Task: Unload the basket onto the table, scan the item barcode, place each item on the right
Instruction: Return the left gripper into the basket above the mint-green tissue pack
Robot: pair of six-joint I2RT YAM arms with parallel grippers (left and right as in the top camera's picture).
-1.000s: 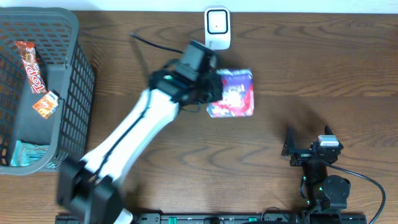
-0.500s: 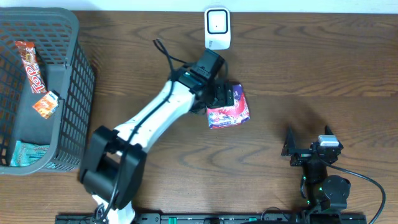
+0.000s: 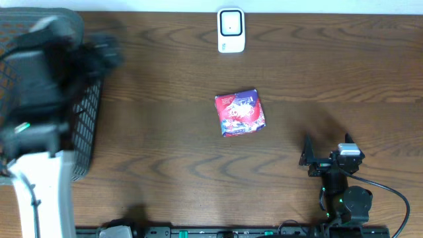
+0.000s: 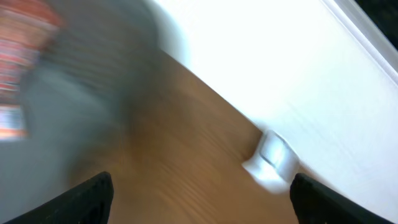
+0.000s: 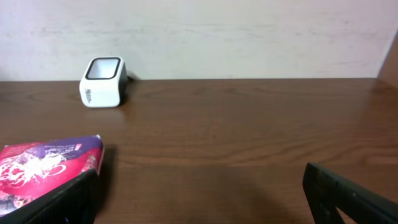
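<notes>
well, on my overhead feed the packet (image 3: 240,113) lies flat on the table (image 3: 145,152), red and purple, roughly in the middle and touching nothing. the white scanner (image 3: 231,30) stands at the far edge by the wall, well apart from the packet. neither arm is near either of them.

the left arm (image 3: 39,132) is a big blurred shape at the left side of the picture. it covers most of the dark mesh basket (image 3: 87,125), so only the basket's far end and right wall show past it. on the left wrist feed the left gripper (image 4: 200,202) is released: its two dark fingertips sit at the bottom corners, wide apart, with nothing between them. that feed is heavily smeared. i can pick out the scanner as a pale block near the wall (image 4: 280,74), and a grey blur with red wrappers (image 4: 22,68) at the left, which i take for the basket. i can't read more than that.

the right arm (image 3: 340,188) sits at the near right of the table. on its wrist feed the right gripper (image 5: 202,205) is spread wide and holds nothing. the packet shows at the lower left of that view, beyond one fingertip, flat on the wood. the scanner stands farther back, close to the wall.
</notes>
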